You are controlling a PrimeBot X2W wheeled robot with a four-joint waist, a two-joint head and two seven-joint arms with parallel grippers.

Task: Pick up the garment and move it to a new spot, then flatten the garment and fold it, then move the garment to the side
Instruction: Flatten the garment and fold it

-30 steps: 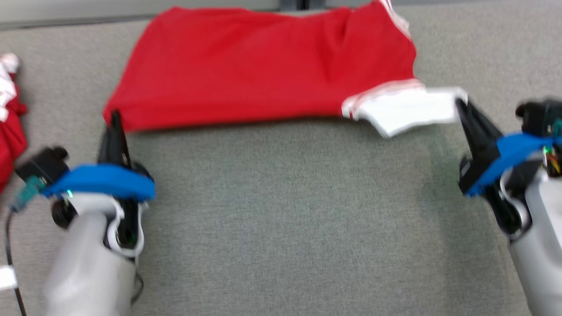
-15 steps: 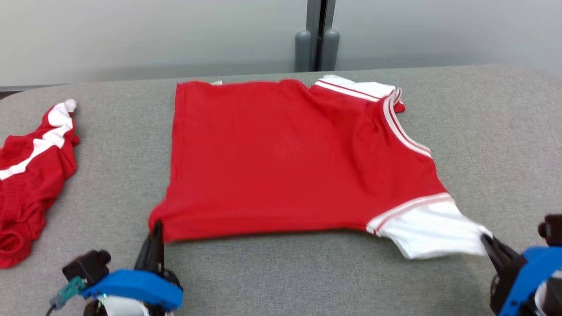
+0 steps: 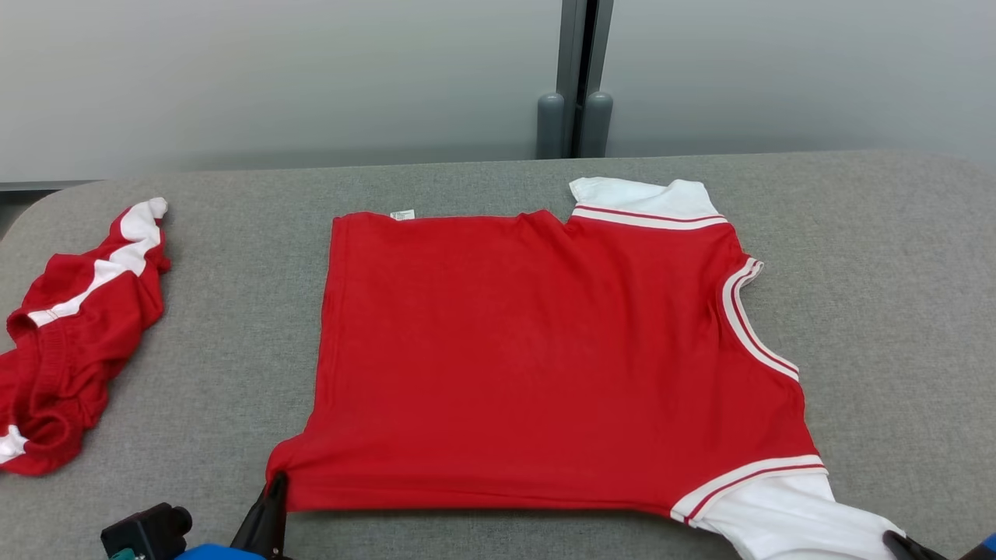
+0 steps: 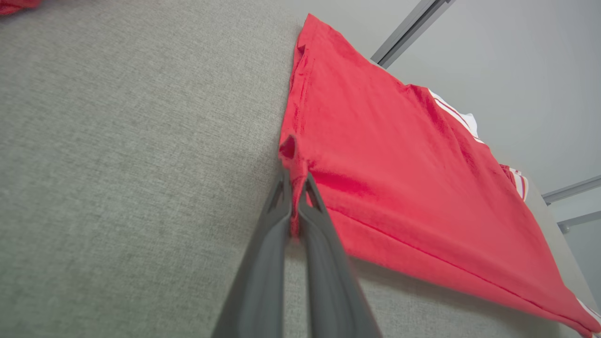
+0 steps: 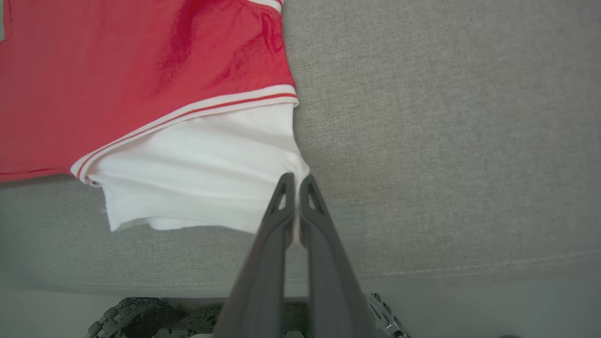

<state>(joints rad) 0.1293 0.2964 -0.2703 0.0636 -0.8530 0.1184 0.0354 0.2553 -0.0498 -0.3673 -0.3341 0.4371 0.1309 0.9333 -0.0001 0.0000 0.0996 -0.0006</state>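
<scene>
Since half a second ago the head camera has tilted up, and the shirt (image 3: 545, 358) lies flatter, its far sleeve now spread out. It rests in the middle of the table (image 3: 895, 272). The left gripper (image 4: 296, 182) is clenched on the red hem corner, the right gripper (image 5: 296, 185) on the near white sleeve. The head view's bottom edge cuts off both grippers. A second garment (image 3: 78, 327) lies crumpled at far left.

A grey fabric table (image 3: 895, 272) carries a spread red shirt (image 3: 529, 358) and a crumpled red cloth (image 3: 70, 342).
</scene>
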